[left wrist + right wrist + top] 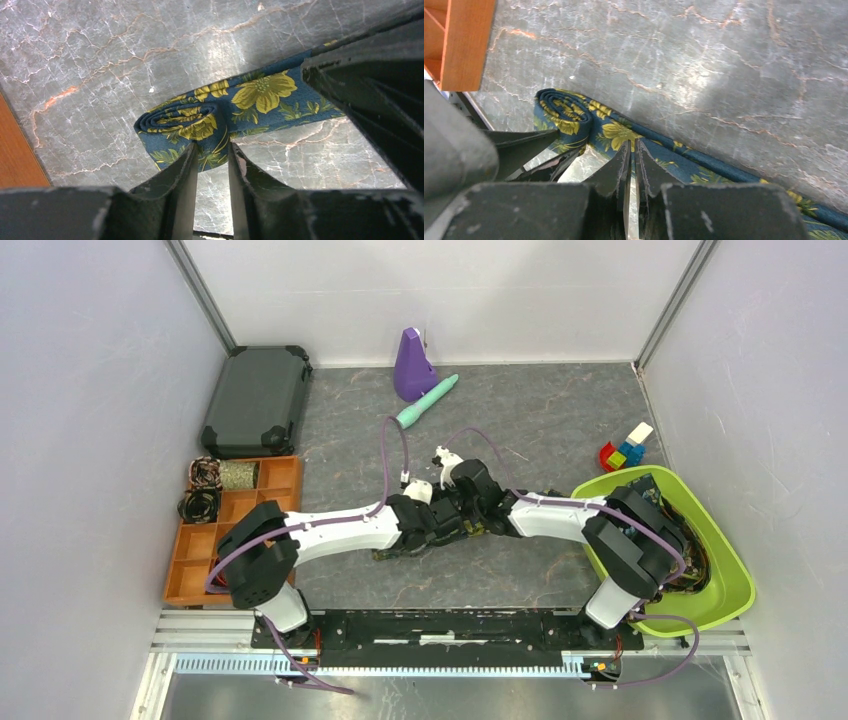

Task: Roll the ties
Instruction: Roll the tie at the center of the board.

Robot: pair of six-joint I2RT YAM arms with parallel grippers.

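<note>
A navy tie with yellow flowers (260,95) lies flat on the grey marbled table, one end rolled into a small coil (177,120). My left gripper (212,152) is nearly closed, with the coil's near side between its tips. My right gripper (632,145) is closed to a thin slit on the tie's near edge, a little along the strip from the coil (564,110). In the top view both grippers, left (440,525) and right (470,518), meet at mid-table and hide most of the tie.
An orange compartment tray (275,480) at the left holds rolled ties (203,490). A green bin (735,585) at the right holds more ties. At the back are a black case (257,400), a purple cone (412,365), a teal cylinder (428,402) and toy blocks (625,450).
</note>
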